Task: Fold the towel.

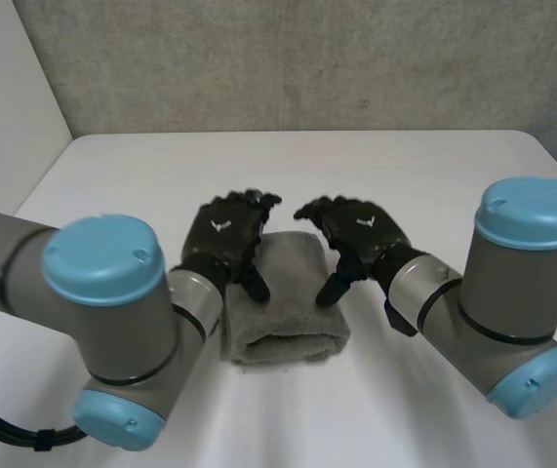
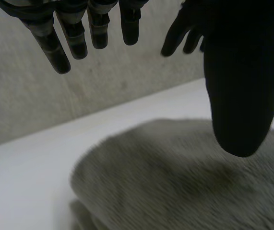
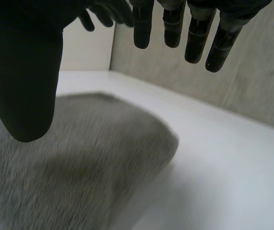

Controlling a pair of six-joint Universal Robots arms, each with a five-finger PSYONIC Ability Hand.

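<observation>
Hovering over the folded towel [image 1: 285,307] at centre frame on the white surface [image 1: 288,166], the left robot hand [image 1: 221,234] and right robot hand [image 1: 361,232] hang uncurled, holding nothing. Finishing well likely means lifting straight up, without snagging it.

A: What colour is the towel [image 1: 283,292] between the hands?
B: Plain grey. The left hand [image 1: 221,234] and right hand [image 1: 361,232] are black, each with a small white mark on its back.
A: And under them?
B: A white table [image 1: 376,166]. Beyond the fingertips is a mottled grey wall [image 1: 307,58]. The arms [image 1: 5,263] are grey with light-blue caps [image 1: 535,210].
</observation>
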